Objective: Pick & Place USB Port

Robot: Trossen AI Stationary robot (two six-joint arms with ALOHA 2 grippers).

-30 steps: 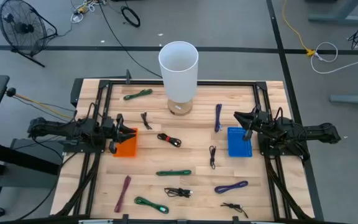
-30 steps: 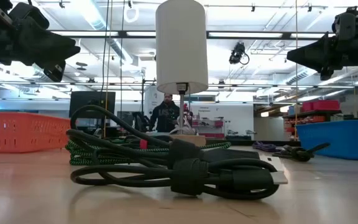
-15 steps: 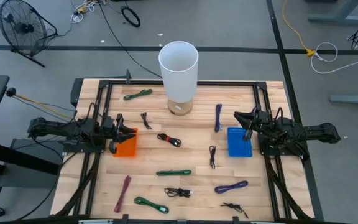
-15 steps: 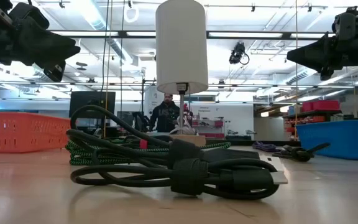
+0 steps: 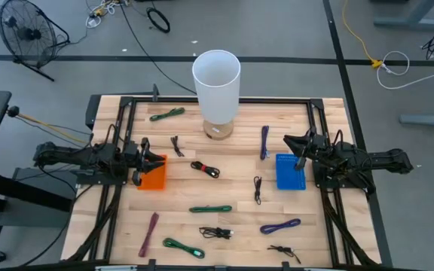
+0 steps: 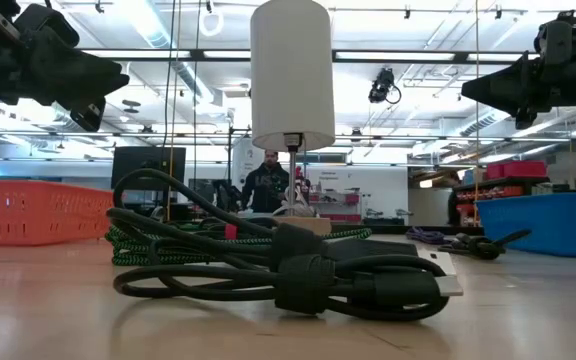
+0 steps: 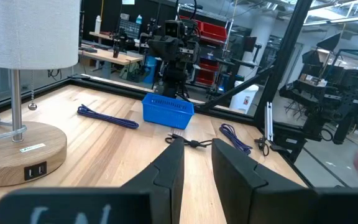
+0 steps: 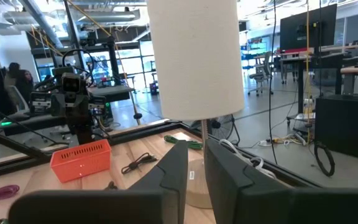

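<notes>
Several coiled USB cables lie flat on the wooden table: a black-and-red one point(image 5: 205, 168), green ones point(image 5: 210, 208), purple ones point(image 5: 280, 225) and a black one point(image 6: 288, 268) close to the low camera. A white-shaded lamp point(image 5: 216, 83) stands at the far middle; its round base shows three USB ports point(image 7: 35, 169). My left gripper point(image 5: 159, 159) hovers level over the orange basket point(image 5: 154, 178), fingers point(image 7: 169, 163) slightly apart, nothing between them. My right gripper point(image 5: 288, 141) hovers level over the blue basket point(image 5: 290, 173), fingers point(image 8: 219, 168) narrowly apart, nothing between them.
A black metal frame point(image 5: 217, 100) runs round the table's edges. More cables lie near the front edge point(image 5: 182, 247) and at the far left point(image 5: 167, 114). Bare wood shows between the two baskets. A person point(image 6: 268, 185) stands in the room far behind the lamp.
</notes>
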